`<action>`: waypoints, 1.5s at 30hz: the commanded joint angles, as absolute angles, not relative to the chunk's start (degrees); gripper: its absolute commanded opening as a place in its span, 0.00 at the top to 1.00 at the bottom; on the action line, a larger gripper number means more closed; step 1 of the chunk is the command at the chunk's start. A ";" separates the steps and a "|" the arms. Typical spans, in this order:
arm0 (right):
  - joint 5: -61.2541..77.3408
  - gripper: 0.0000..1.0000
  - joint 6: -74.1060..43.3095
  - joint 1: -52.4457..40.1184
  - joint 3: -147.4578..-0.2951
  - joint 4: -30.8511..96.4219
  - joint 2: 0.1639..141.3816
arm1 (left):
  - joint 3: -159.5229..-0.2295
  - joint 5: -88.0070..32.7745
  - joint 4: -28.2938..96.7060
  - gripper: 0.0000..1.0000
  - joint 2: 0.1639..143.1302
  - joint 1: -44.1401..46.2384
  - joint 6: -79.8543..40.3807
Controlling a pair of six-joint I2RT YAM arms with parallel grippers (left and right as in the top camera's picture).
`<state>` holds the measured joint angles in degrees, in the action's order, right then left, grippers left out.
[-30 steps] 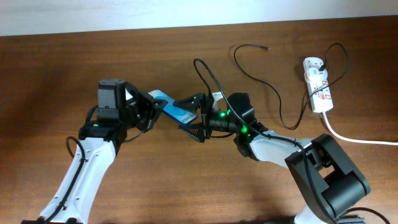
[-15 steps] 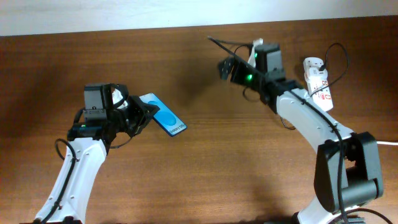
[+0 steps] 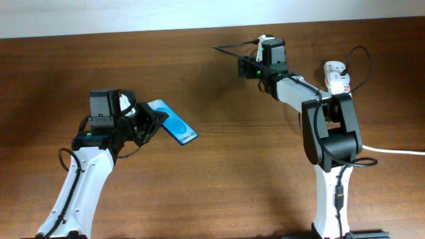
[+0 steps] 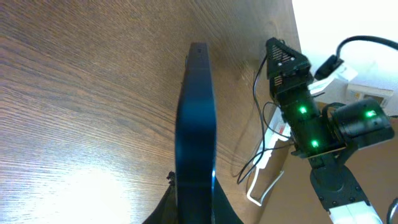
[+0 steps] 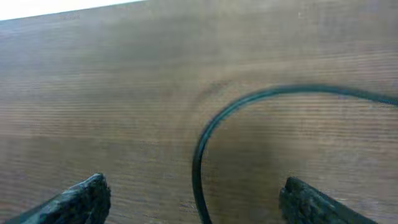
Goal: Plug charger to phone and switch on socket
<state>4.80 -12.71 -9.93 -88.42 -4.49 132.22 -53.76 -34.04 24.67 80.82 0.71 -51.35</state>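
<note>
My left gripper is shut on the phone, blue screen up, held tilted above the table at the left. In the left wrist view the phone shows edge-on between the fingers. My right gripper is open at the back of the table over the thin black charger cable. In the right wrist view the cable curves on the wood between the wide-apart fingers, touching neither. The white socket lies at the back right, with the cable's white plug at its far end.
The socket's thick white cord runs off the right edge. My right arm stands folded in front of the socket and partly covers it. The table's back edge is close behind the right gripper.
The right arm has swung from the phone at mid-table to the back, over the cable. The left arm has drawn the phone a little to the left and then held still.
</note>
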 commanded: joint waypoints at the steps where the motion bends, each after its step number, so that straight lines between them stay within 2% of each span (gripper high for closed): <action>1: 4.78 0.21 -12.23 -10.61 -89.80 -1.85 133.84 | -54.13 -34.50 24.56 1.00 79.79 0.58 -50.39; 2: 5.08 0.33 -12.21 -10.96 -89.80 -0.64 133.84 | -54.13 -34.50 24.56 1.00 79.79 0.58 -50.39; 4: 5.15 0.70 -12.25 -11.57 -89.80 3.38 133.75 | -54.13 -34.52 24.67 1.00 79.79 0.58 -50.39; 6: 5.15 0.85 -12.25 -11.55 -89.82 7.99 132.44 | -54.13 -34.54 25.41 1.00 79.79 0.58 -50.41; 8: 5.39 0.93 -12.25 -11.53 -89.82 16.80 128.55 | -54.13 -34.72 25.80 1.00 79.79 0.58 -50.39; 11: 5.98 0.92 -12.25 -12.19 -89.82 40.01 119.83 | -54.13 -34.72 25.80 1.00 79.79 0.58 -50.39; 12: 7.42 0.92 -12.16 -13.26 -89.80 51.33 117.34 | -54.13 -34.70 25.78 1.00 79.79 0.58 -50.39; 13: 10.63 0.90 -7.31 -15.14 -89.80 60.38 116.75 | -54.13 -34.68 25.78 1.00 79.79 0.58 -50.39; 15: 11.20 0.83 -2.02 -19.18 -88.77 67.16 116.84 | -54.13 -34.70 25.78 1.00 79.79 0.58 -50.39; 16: 10.96 0.72 -1.76 -21.67 -88.49 68.25 116.84 | -54.13 -34.70 25.78 1.00 79.79 0.58 -50.39; 17: 10.96 0.35 -3.14 -24.38 -88.51 66.85 116.84 | -54.13 -34.70 25.78 1.00 79.79 0.58 -50.41; 18: 10.92 0.23 -5.26 -25.17 -88.51 65.56 116.84 | -54.13 -34.72 25.78 1.00 79.79 0.58 -50.41; 20: 9.87 0.15 -13.06 -24.60 -88.51 62.13 116.84 | -54.13 -34.72 25.78 1.00 79.79 0.58 -50.41; 21: 9.93 0.01 -20.05 -23.62 -88.51 58.59 116.84 | -54.13 -34.72 25.78 1.00 79.79 0.58 -50.41; 25: 9.74 0.02 -35.29 -21.19 -88.42 49.30 118.91 | -54.13 -34.74 25.78 1.00 79.79 0.58 -50.41; 29: 9.89 0.01 -42.44 -18.98 -88.40 44.93 122.23 | -54.13 -35.20 25.78 1.00 79.79 0.58 -50.41; 33: 9.87 0.14 -47.18 -17.28 -88.31 43.94 124.27 | -54.13 -36.67 25.80 1.00 79.79 0.58 -50.50; 35: 10.00 0.33 -50.30 -16.73 -88.29 43.66 125.38 | -54.13 -37.82 25.80 1.00 79.79 0.58 -50.50; 37: 10.94 0.44 -50.30 -16.73 -88.29 42.41 126.41 | -54.13 -38.85 25.80 1.00 79.79 0.58 -50.48; 39: 11.44 0.62 -50.26 -16.73 -88.29 42.00 127.50 | -54.13 -38.83 25.80 1.00 79.79 0.58 -50.50; 43: 11.64 0.96 -46.33 -16.69 -88.29 42.61 127.70 | -54.15 -39.62 25.80 1.00 79.79 0.58 -50.43; 45: 15.49 0.96 -38.79 -16.67 -88.31 43.09 126.80 | -54.15 -40.29 25.71 1.00 79.79 0.56 -49.91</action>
<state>12.38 -46.98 -16.80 -89.23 42.00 124.79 -53.78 -37.32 26.20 80.82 0.71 -51.35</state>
